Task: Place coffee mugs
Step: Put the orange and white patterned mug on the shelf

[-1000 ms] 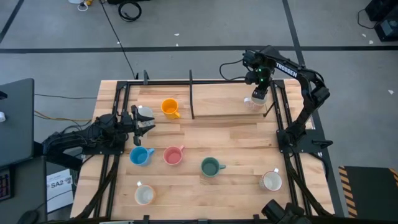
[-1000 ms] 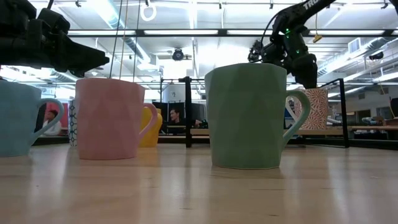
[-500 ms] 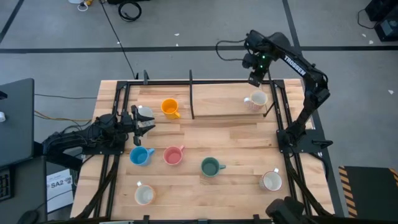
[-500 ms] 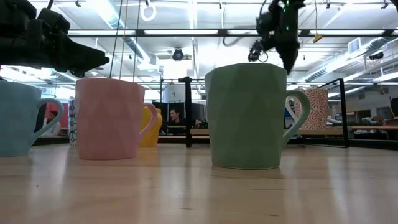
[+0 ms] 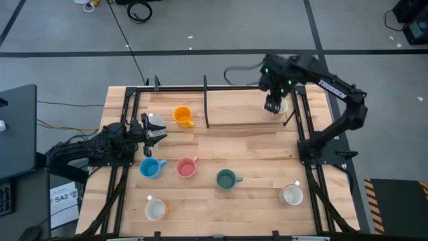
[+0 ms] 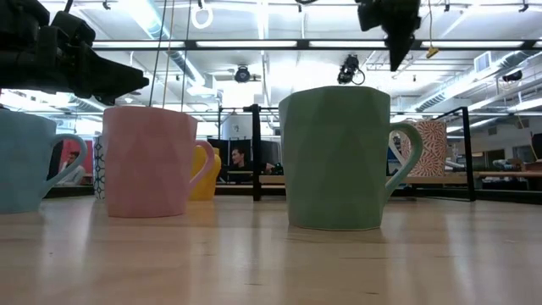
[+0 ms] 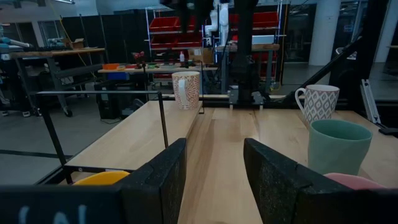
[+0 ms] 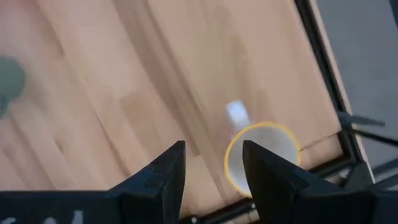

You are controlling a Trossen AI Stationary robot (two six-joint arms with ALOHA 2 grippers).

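Note:
My right gripper (image 5: 273, 105) hangs open and empty, high over the far right of the table, pointing steeply down. Under it a patterned white mug (image 5: 281, 107) stands on its base; the right wrist view shows its rim (image 8: 261, 155) beyond the fingers. On the wood stand an orange mug (image 5: 182, 116), a light blue mug (image 5: 151, 167), a pink mug (image 5: 186, 167), a teal-green mug (image 5: 226, 179) and white mugs (image 5: 155, 210), (image 5: 291, 195). My left gripper (image 5: 157, 130) rests open at the left, level, beside another white mug (image 5: 155, 122).
Black frame rails (image 5: 297, 117) run along the table's sides and a black upright post (image 5: 206, 100) stands at the far middle. Bare wood (image 5: 247, 140) lies between the far mugs and the near row. A dark monitor (image 5: 17, 130) stands off the left edge.
My right gripper has risen well clear of the patterned mug at the far right and has tipped to point more steeply down, while its arm has swung. The mug stays standing where it was. The left arm has kept still.

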